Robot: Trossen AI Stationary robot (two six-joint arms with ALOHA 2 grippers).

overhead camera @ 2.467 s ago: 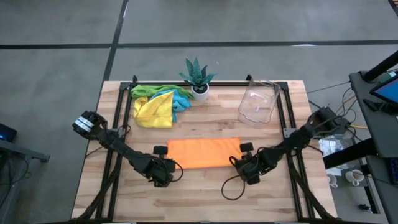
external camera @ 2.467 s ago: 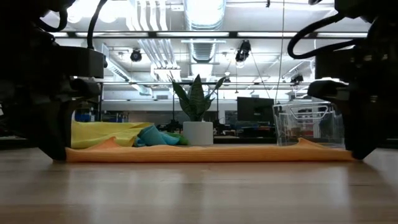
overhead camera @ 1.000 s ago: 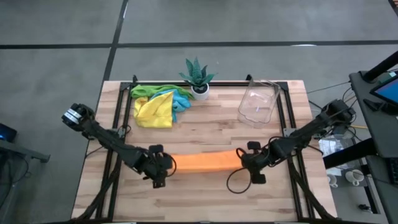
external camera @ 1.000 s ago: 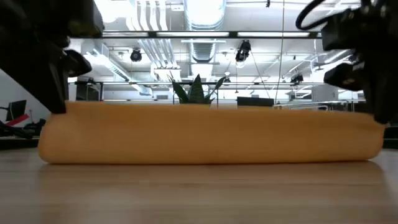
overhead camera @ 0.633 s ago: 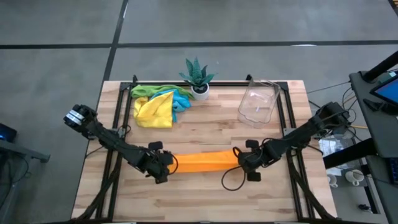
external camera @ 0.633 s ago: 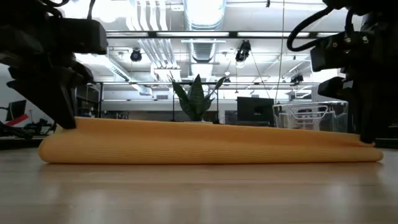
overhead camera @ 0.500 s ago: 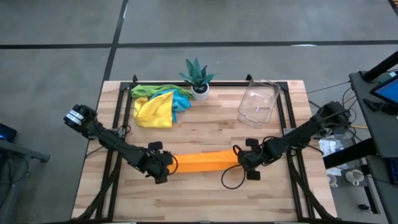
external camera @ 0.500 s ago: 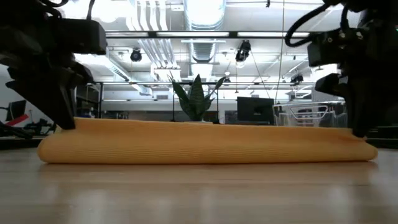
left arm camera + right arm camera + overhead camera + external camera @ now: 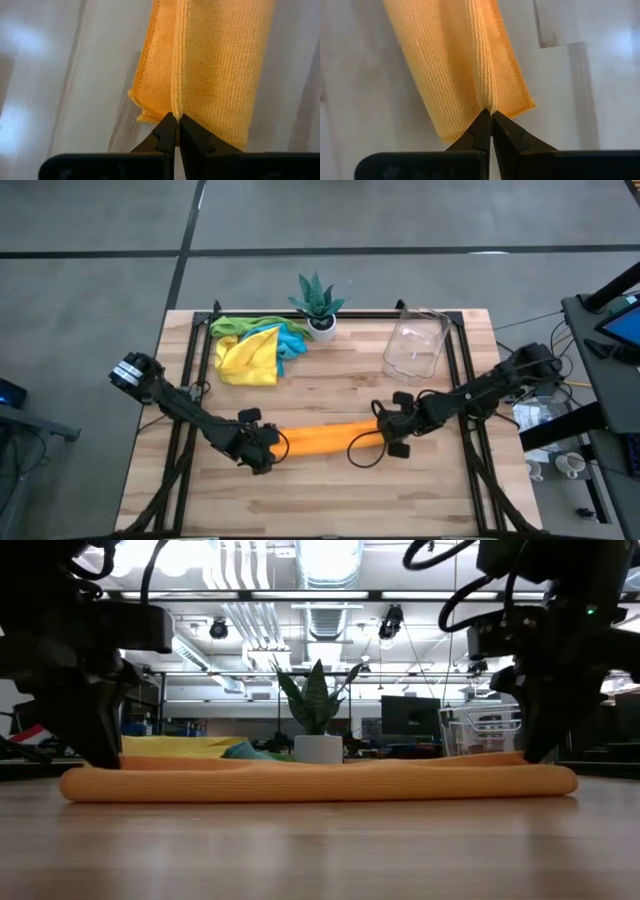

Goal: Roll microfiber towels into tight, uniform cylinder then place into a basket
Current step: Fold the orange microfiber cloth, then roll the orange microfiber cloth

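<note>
From my feed the wooden table (image 9: 330, 490) sits on a grey concrete floor (image 9: 100, 290) crossed by dark seams. Low cam looks into a big open workshop: exposed ceiling with white ducts (image 9: 330, 615), bright strip lights (image 9: 328, 558), and a dark monitor (image 9: 408, 718) out back. A potted plant (image 9: 317, 725) stands at the table's far edge.

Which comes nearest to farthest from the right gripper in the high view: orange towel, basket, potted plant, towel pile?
From the right gripper:
1. Orange towel, pinched at its end.
2. Basket, behind it, toward the far edge.
3. Potted plant, far edge, centre.
4. Towel pile, far-left.
</note>
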